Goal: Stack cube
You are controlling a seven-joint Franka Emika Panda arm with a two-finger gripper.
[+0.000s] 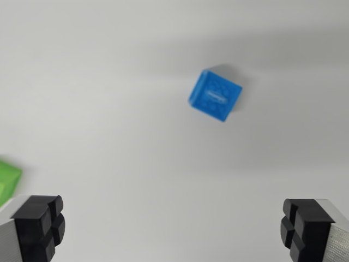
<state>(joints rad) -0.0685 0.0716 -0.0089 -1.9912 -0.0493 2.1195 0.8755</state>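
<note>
Item 1 — blue cube. One piece, lying on the surface above and to the wrist view's right of centre. It sits turned at an angle, so its corners rather than its sides point toward the edges of the picture. The top face carries a raised pattern, too blurred to read. A soft shadow falls behind it, toward the top of the view. Nothing touches it.

Item 2 — green cube. Only a corner shows, cut off by the wrist view's left edge, well apart from the blue cube and lower in the picture. It rests on the surface just above the finger on that side; whether the two touch cannot be told.

Item 3 — gripper. Two fingers with black ribbed pads on grey metal bodies, one in each bottom corner of the view. They stand wide apart with only bare surface between them, holding nothing. The blue cube lies well beyond the fingertips, nearer the right-hand finger than the left.

Item 4 — surface. Plain, pale grey-white, with faint broad shadow bands across the upper part near the blue cube.
</note>
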